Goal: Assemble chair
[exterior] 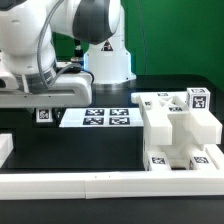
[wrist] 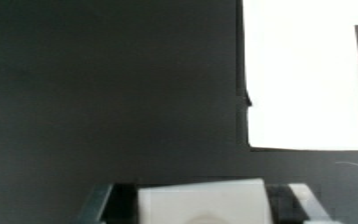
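At the exterior view's left, my gripper (exterior: 43, 106) hangs over the black table, shut on a small white chair piece (exterior: 43, 116) that shows a black-and-white tag. In the wrist view this white piece (wrist: 201, 204) fills the gap between the two dark fingers (wrist: 115, 202), held above the bare black table. The partly built chair (exterior: 180, 130), a blocky white stack of slabs and notched blocks with several tags, stands at the exterior view's right, well apart from the gripper.
The marker board (exterior: 100, 118) lies flat on the table just to the right of the gripper, and its white edge (wrist: 309, 80) shows in the wrist view. A long plain white border rail (exterior: 90, 186) runs along the front. The arm's base (exterior: 105, 55) stands behind.
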Robot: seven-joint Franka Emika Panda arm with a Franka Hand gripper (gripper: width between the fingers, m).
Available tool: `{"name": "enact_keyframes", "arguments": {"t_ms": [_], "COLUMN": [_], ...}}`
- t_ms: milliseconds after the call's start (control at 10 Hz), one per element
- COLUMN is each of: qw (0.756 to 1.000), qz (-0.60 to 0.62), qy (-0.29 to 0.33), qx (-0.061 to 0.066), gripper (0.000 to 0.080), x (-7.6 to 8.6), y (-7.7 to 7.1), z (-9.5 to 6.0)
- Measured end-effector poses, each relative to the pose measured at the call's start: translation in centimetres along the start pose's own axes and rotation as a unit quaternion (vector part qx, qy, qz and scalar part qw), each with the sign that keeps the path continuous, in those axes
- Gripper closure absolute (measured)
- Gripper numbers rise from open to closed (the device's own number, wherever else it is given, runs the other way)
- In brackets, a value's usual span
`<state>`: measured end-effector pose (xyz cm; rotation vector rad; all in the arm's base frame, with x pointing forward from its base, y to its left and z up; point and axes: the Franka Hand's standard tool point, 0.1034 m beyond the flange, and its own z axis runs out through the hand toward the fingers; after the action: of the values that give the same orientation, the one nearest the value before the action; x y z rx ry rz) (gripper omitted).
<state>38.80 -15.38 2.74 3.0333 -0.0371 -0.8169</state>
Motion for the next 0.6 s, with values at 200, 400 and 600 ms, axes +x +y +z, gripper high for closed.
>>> {"name": "enact_keyframes", "arguments": {"t_ms": [200, 400, 600], "qw": [0.997, 0.985, 0.973], "qz": [0.028, 0.066, 0.075], "qy": [0.076, 0.154, 0.218], "qx": [0.017, 0.050, 0.015], "gripper": [0.0518, 0.0518, 0.0518], "x": [0.3, 1.3, 1.4], "y": [-1.3, -3.9, -3.5], "z": [0.0, -1.1, -1.0]}}
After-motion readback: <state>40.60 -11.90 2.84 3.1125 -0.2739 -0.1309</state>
